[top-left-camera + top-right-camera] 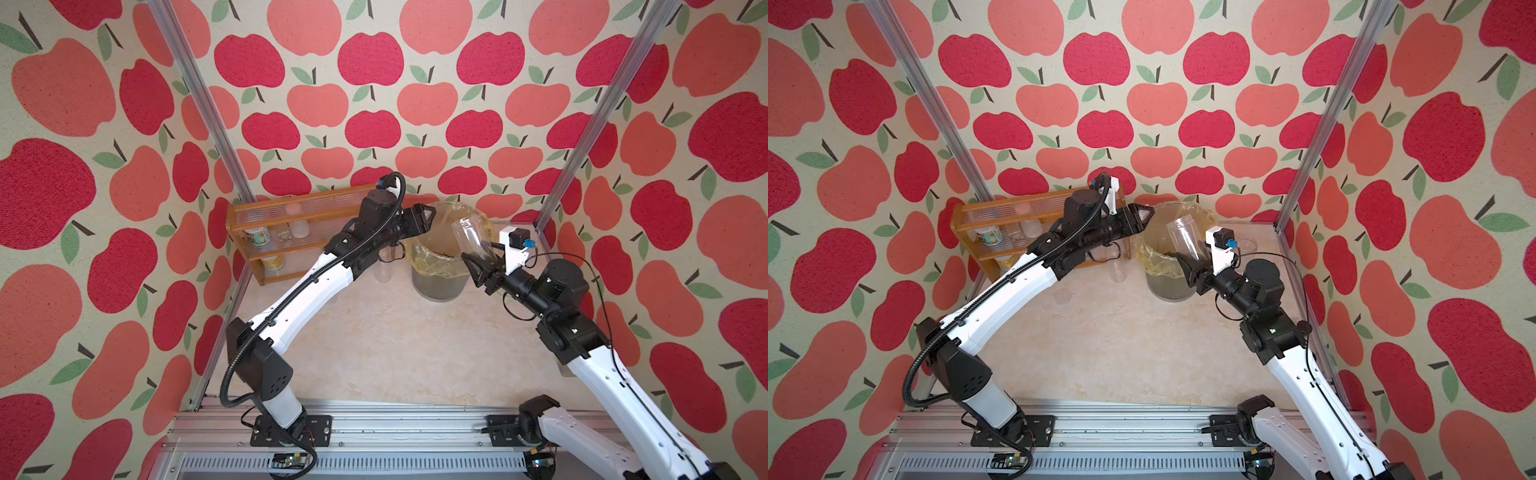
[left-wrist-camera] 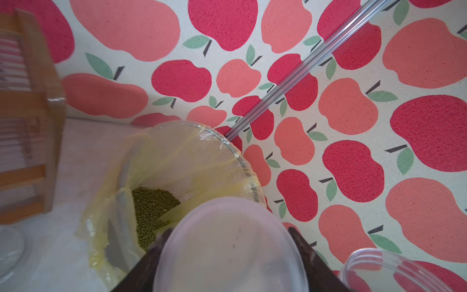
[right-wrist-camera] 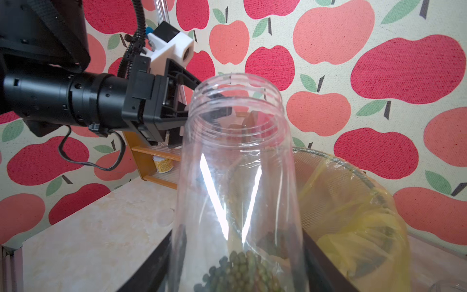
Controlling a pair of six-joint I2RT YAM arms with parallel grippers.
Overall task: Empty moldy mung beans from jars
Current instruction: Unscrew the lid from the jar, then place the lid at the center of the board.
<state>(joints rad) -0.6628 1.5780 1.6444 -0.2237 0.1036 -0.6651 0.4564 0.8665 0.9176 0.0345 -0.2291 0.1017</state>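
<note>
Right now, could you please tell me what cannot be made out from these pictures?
- Right wrist view: the base of the jar is cut off by the bottom edge, so how many mung beans remain is unclear.
- Left wrist view: the round lid hides the inner faces of the fingers.
- In a top view: the left arm hides part of the wooden rack; the label on the can is too small to read.
</note>
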